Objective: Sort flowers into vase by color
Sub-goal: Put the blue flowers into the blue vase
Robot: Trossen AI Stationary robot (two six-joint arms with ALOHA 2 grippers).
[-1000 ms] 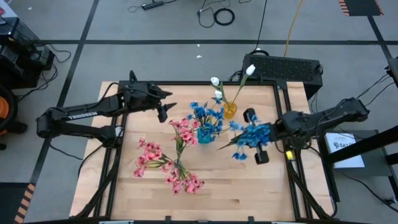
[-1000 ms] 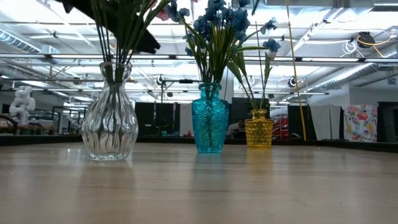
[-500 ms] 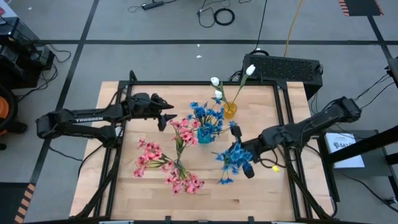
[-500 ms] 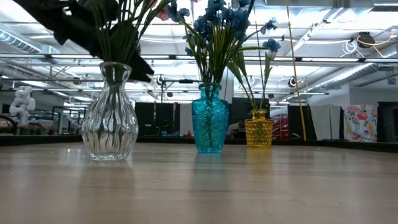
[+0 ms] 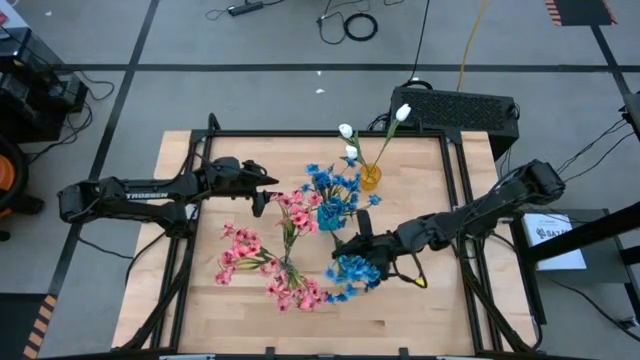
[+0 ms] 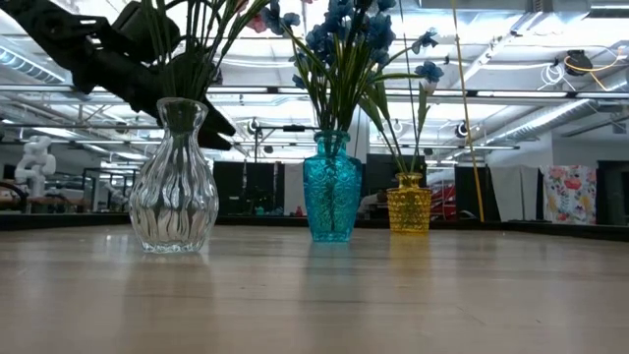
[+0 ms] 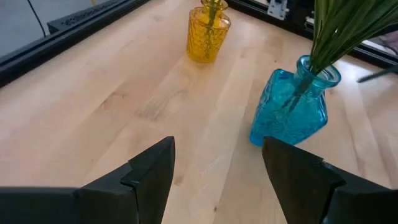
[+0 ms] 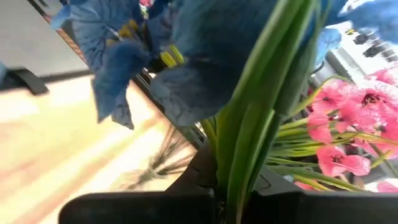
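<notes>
Three vases stand on the wooden table: a clear one [image 6: 177,187] with pink flowers [image 5: 270,262], a blue one [image 6: 331,192] with blue flowers [image 5: 333,188], and a yellow one [image 6: 409,205] with white tulip buds [image 5: 348,140]. My right gripper [image 5: 364,250] is shut on a loose blue flower spray [image 5: 350,270], near the table's middle, just right of the pink blooms. My left gripper [image 7: 217,174] stands open with nothing between its fingers, left of the blue vase [image 7: 292,109]; it shows dark behind the clear vase in the low view [image 6: 118,59]. My right gripper pinches the blue spray's green stems [image 8: 239,168] between its two fingers, just below the blossoms. The fingers come about level from the table's right side. The spray is lifted clear of the table, its blue blossoms [image 8: 186,56] reaching past the fingertips toward the pink flowers [image 8: 354,137].
A black frame rail [image 5: 300,134] runs around the table's edges. Bare wood [image 5: 420,310] lies along the near edge and at the near right. A black box [image 5: 455,108] sits beyond the far right corner, next to the yellow vase.
My right gripper has carried the blue spray down and toward the table's left and near edges, rolling its wrist; the blossoms now hang close beside the pink flowers. My left gripper, still open, has sunk lower beside the clear vase's stems.
</notes>
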